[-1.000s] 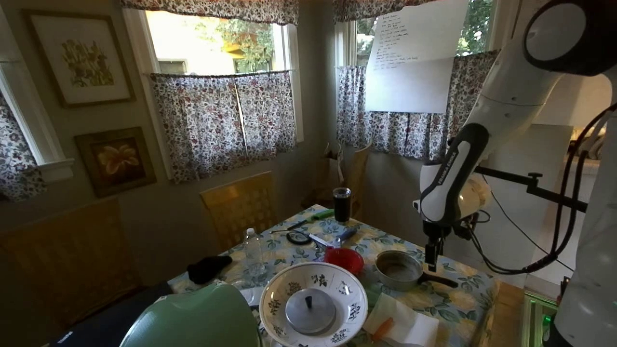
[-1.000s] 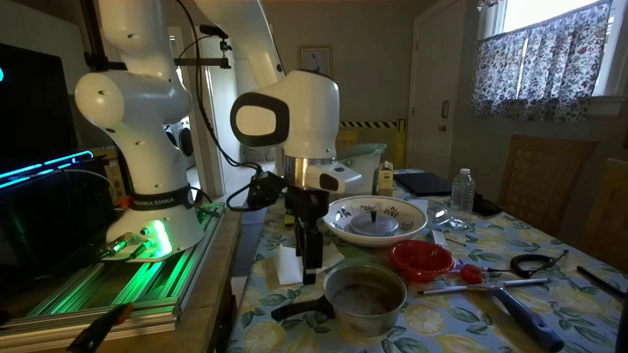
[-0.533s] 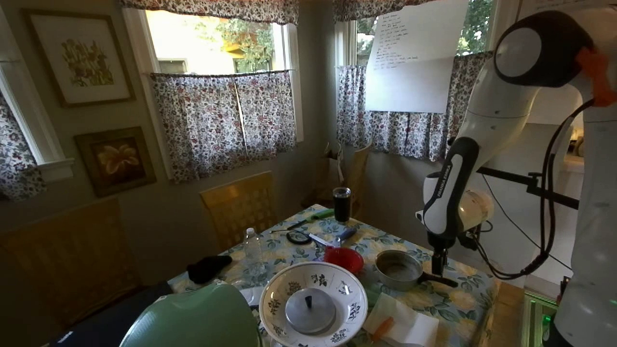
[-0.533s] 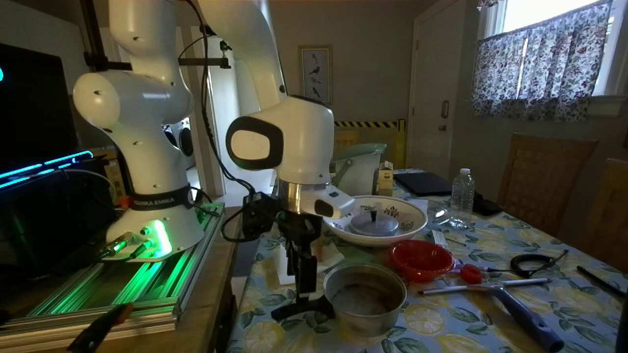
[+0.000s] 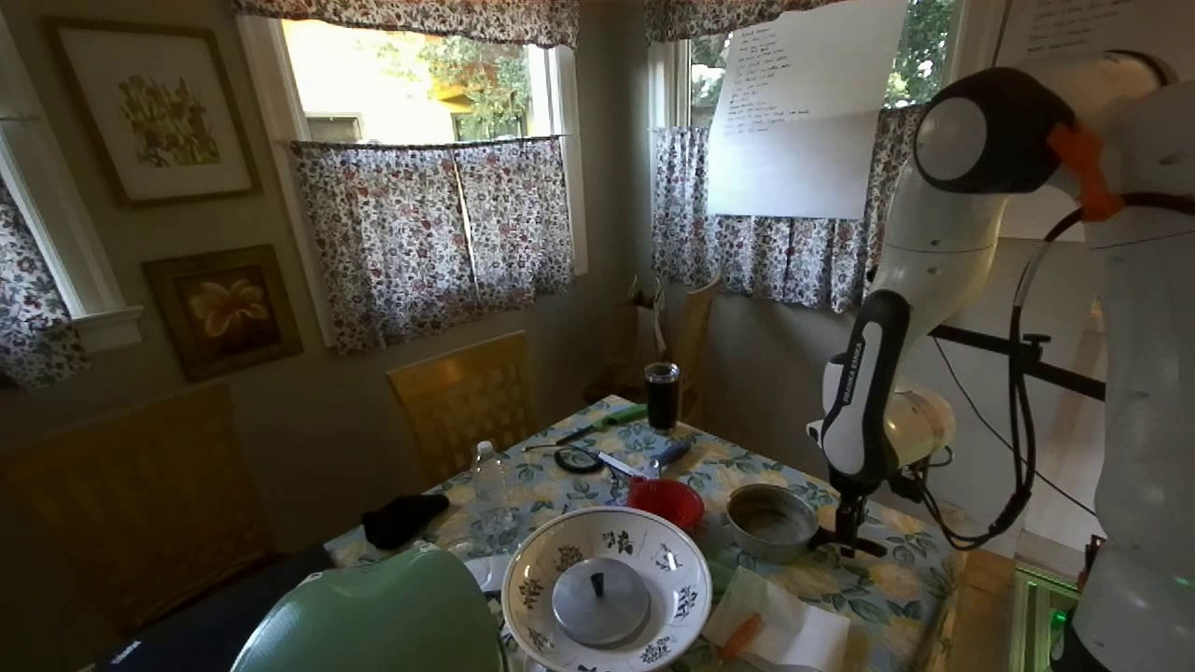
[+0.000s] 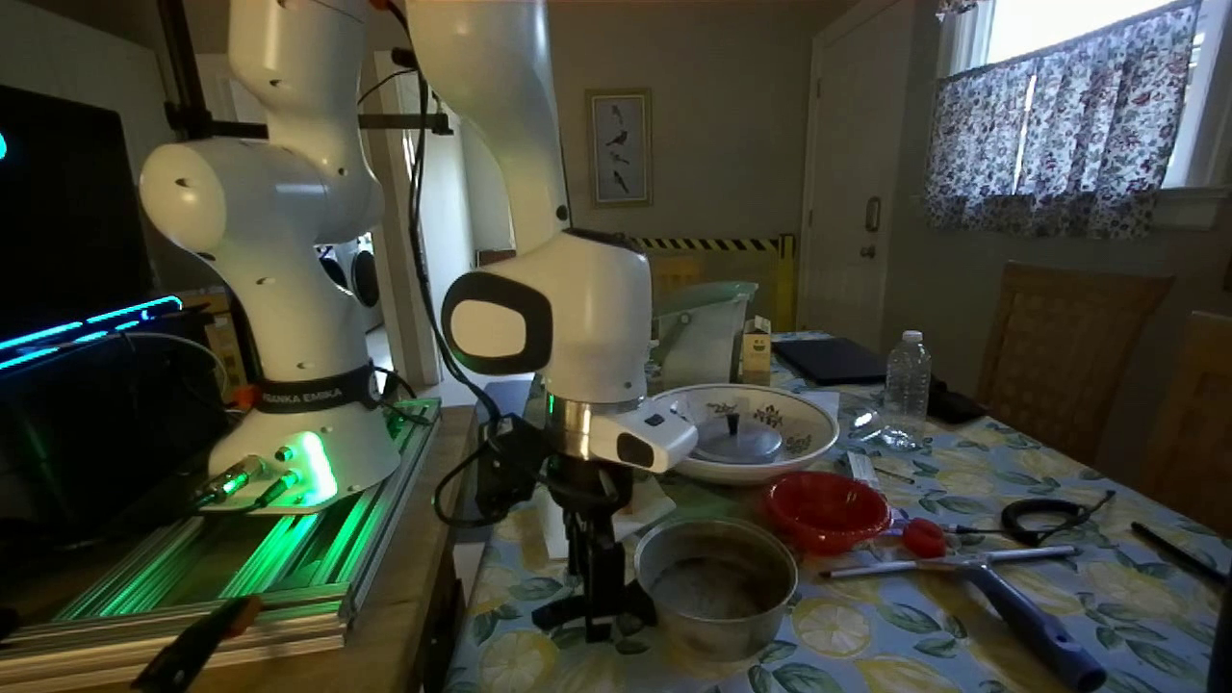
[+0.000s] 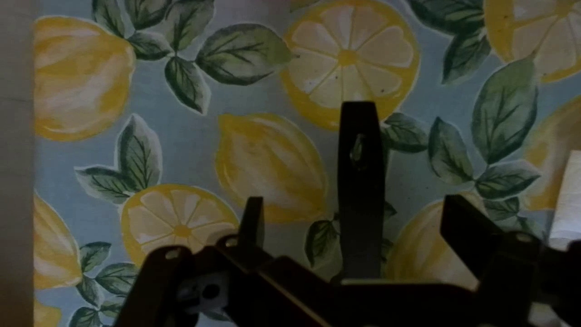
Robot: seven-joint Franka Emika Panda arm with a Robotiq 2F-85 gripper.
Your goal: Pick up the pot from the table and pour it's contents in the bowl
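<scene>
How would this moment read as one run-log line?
gripper: open, astride handle | grasp: not yet made | pot: upright on table | bowl: lid inside | pour: not begun

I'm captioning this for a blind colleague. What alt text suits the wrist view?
Open black gripper straddling a straight dark pot handle, with gaps on both sides. Beneath lies a blue tablecloth printed with yellow lemons and green leaves; white paper shows at the right edge.
</scene>
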